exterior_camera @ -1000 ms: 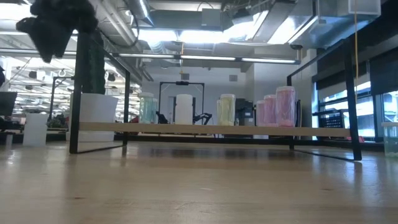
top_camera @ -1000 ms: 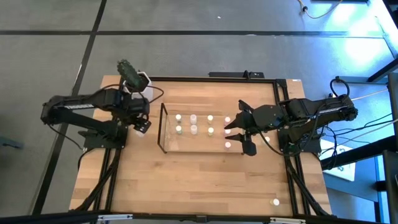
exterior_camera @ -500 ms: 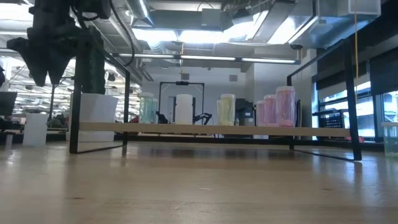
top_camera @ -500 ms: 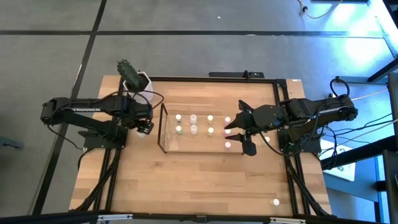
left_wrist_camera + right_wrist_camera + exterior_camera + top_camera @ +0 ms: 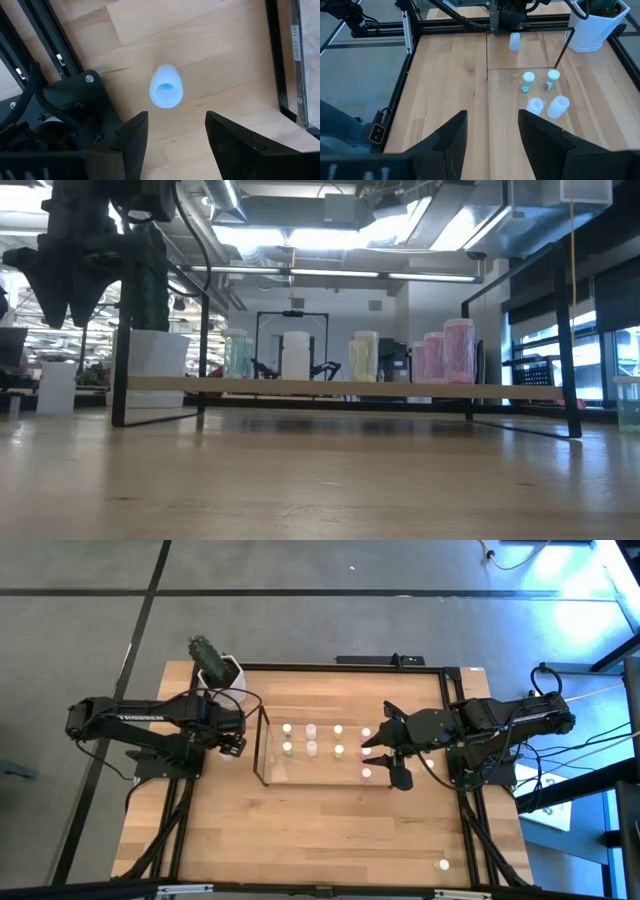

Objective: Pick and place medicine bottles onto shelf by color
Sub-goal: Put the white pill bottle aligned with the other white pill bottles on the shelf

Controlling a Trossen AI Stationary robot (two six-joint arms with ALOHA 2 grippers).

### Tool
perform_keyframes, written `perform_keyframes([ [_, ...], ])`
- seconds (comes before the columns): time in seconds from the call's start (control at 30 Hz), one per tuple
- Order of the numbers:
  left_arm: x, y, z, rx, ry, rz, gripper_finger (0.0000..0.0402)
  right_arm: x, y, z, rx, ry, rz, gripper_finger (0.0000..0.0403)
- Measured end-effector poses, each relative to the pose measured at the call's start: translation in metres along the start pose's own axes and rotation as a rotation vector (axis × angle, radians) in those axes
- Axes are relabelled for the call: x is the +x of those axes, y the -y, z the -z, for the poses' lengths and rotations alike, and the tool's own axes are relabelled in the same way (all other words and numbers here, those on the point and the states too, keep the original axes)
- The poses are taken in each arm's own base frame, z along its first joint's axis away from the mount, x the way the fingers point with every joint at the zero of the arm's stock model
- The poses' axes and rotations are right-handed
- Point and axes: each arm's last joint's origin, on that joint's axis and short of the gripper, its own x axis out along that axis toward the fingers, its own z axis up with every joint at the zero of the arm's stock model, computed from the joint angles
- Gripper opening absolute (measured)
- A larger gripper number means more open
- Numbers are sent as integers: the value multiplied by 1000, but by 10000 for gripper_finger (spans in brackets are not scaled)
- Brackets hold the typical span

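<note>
— Item one, the loose medicine bottle (image 5: 166, 93)?
— Standing upright on the counter (image 5: 330, 825), long axis vertical, cap down, off the shelf (image 5: 320, 752) at its left end. Left end effector (image 5: 172, 131) hangs directly above it, fingers parted, holding nothing.
— Right end effector (image 5: 392, 748)?
— Fingers apart, empty, at the shelf's right end, beside the upright bottles there.

Bottle tints (image 5: 312, 739) clear enough to tell — shelf (image 5: 295, 65) edge-cropped (wrist view).
</note>
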Motion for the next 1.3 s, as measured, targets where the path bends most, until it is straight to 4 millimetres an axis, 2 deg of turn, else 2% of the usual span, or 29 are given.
perform_keyframes([
  [0.73, 0, 0, 0, 2, -14, 9, 191, 0, 0, 0, 1, 0, 0, 178],
  [0.87, 0, -6, 2, -32, -7, -68, 191, 0, 0, 0, 1, 0, 0, 178],
  [1.07, 0, 2, -1, -23, 13, 22, 191, 0, 0, 0, 1, 0, 0, 178],
  [1.3, 0, 3, -2, -93, 29, 24, 202, 0, 0, 0, 1, 1, 0, 178],
])
